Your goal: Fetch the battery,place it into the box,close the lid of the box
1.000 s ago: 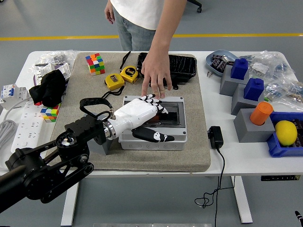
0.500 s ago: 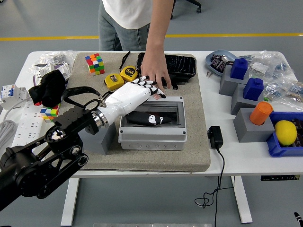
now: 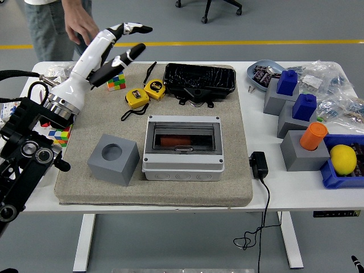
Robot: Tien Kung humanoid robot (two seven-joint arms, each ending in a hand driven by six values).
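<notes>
head view: the box [image 3: 183,149] sits on the grey mat [image 3: 153,187] near the middle of the surface [image 3: 273,187], and its clear lid [image 3: 183,137] lies flat and shut. through the lid an orange-red cylinder shows, which looks to be the battery [image 3: 177,140], lying across the inside. judged from this, the fetching, placing and closing are all done, and what remains is only to clear away. the left robot hand [image 3: 122,42] is lifted high over the far left corner of the mat, well apart from the box, with fingers spread and holding nothing. it hangs above the colour cube [image 3: 116,81] and near a person's hand [image 3: 82,25] at the far left edge. to finish well, the arm should draw back slowly to the left, staying high so the fingers do not brush the cube, the yellow tape measures [image 3: 145,92] or the person. the grey block [image 3: 114,160] stands just left of the box and should be left untouched. the lid front should be checked to sit flush; i cannot tell whether it has latched. the right arm is not seen.
</notes>
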